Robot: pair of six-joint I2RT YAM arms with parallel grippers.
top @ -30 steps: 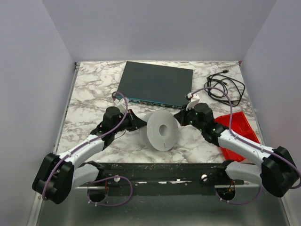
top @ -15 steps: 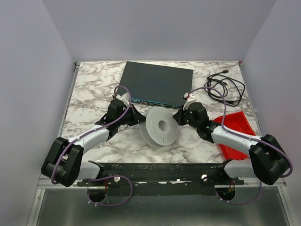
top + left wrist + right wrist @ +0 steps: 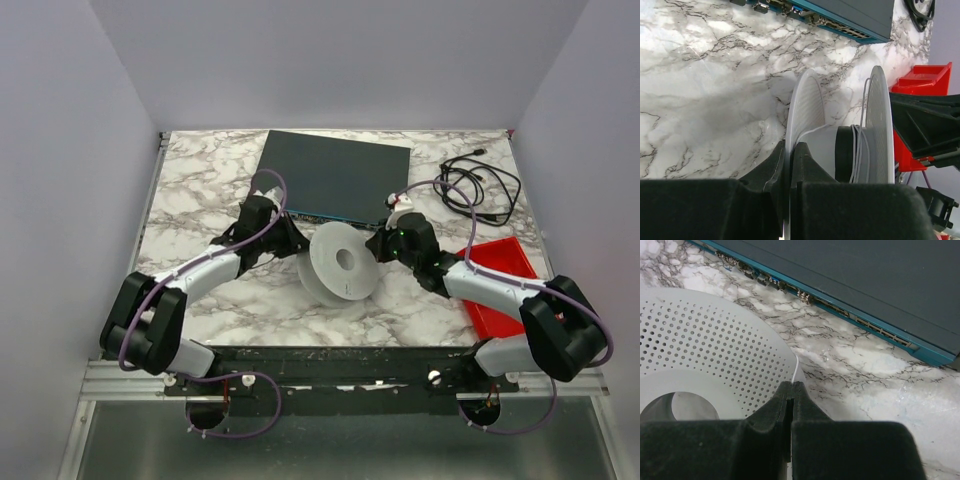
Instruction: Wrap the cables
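Note:
A white perforated spool (image 3: 338,264) stands on edge at the table's middle. A very thin white wire (image 3: 860,150) is wound in a few turns round its hub and runs up along the right flange. My left gripper (image 3: 290,243) is shut on the spool's left flange (image 3: 802,115), its fingers (image 3: 805,165) pinching the rim. My right gripper (image 3: 378,246) is shut on the white wire (image 3: 797,371), which leaves the fingertips and passes behind the spool's perforated flange (image 3: 710,340).
A dark network switch (image 3: 335,175) with a teal port edge (image 3: 850,315) lies behind the spool. Coiled black cords (image 3: 480,185) lie at the back right. A red bin (image 3: 505,280) sits under my right arm.
My left gripper and the spool have moved toward the back of the table, nearer the switch. The spool has turned a little.

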